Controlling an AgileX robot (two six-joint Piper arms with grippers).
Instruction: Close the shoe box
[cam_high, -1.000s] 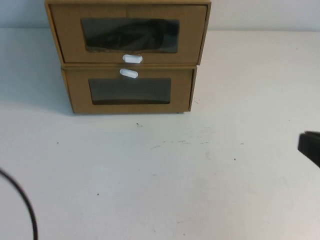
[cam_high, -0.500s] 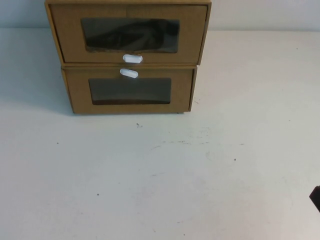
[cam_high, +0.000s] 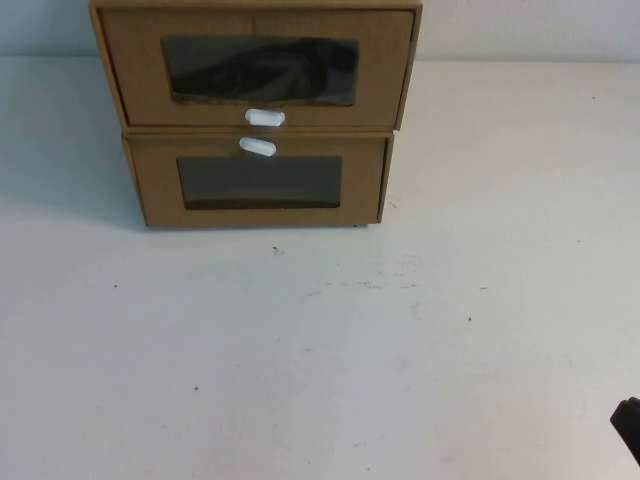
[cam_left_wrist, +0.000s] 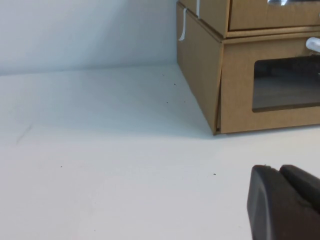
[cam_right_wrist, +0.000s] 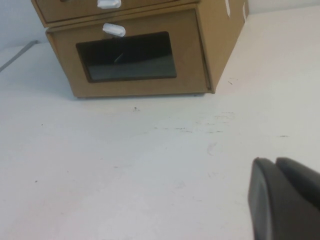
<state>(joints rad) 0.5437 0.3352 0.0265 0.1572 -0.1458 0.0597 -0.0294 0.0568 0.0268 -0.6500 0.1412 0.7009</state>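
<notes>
The shoe box is the upper of two stacked brown cardboard boxes at the table's far side. It has a dark window and a white oval pull just below the window. Its drawer front looks about flush with its sleeve. It also shows in the left wrist view and the right wrist view. My right gripper is shut and empty, and shows only as a dark tip at the lower right edge of the high view. My left gripper is shut and empty, low over the table, left of the boxes.
The twin box lies under the shoe box, with its white pull above its window. It also shows in both wrist views. The white table reaches from the boxes to the near edge.
My right gripper has drawn back from the right edge down to the lower right corner. The dark cable at the lower left has left the view. The boxes have not moved.
</notes>
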